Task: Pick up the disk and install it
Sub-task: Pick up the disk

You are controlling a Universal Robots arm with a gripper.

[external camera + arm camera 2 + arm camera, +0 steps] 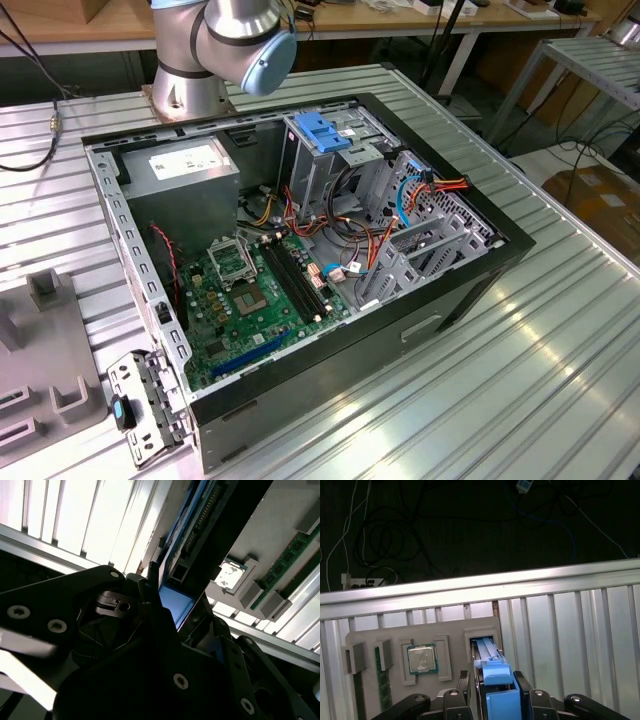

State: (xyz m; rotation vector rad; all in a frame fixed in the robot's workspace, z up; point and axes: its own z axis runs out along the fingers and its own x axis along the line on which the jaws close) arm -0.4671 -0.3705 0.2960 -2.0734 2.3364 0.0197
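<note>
Gripper (492,679) jaws flank the blue end tab of the disk (487,650) in the first wrist view, one on each side. They are narrowly set and appear to be closed against the plastic. The disk stands on edge in a slot of the grey holder tray (455,630), beside a processor chip (422,659) and a memory stick (382,680). In the second wrist view the blue tab sits between the dark fingers (150,595).

Hazards, as judged:
- The hold is on the plastic tab alone, so the disk may pivot or slip under its own weight.
- A tilted pull may bind the carrier in the slot and drag the tray.
- In the exterior view, the open computer case (480,270) holds the drive cage (320,170) at upper centre. Loose cables (420,190) lie to the exterior view's right of it and may snag the disk.
</note>
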